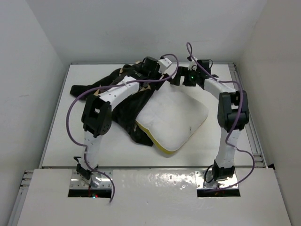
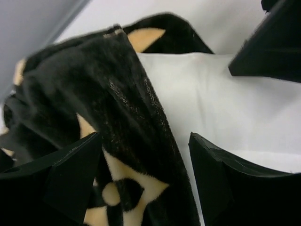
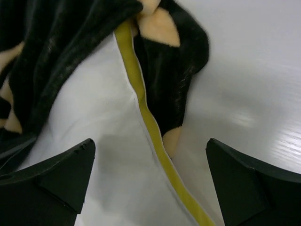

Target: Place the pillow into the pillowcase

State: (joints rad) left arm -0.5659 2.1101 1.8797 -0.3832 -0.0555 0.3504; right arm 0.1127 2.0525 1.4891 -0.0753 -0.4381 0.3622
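Pillowcase [image 2: 117,117] fold inside open left end effector [image 2: 145,141]; right end effector [image 3: 150,143] wide open, empty.

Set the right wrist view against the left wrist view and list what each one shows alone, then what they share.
Right wrist only: the yellow piping along the pillow edge. Left wrist only: a black angular part at top right. Both: white pillow partly under black pillowcase with a tan print, and that wrist's own fingers spread apart.
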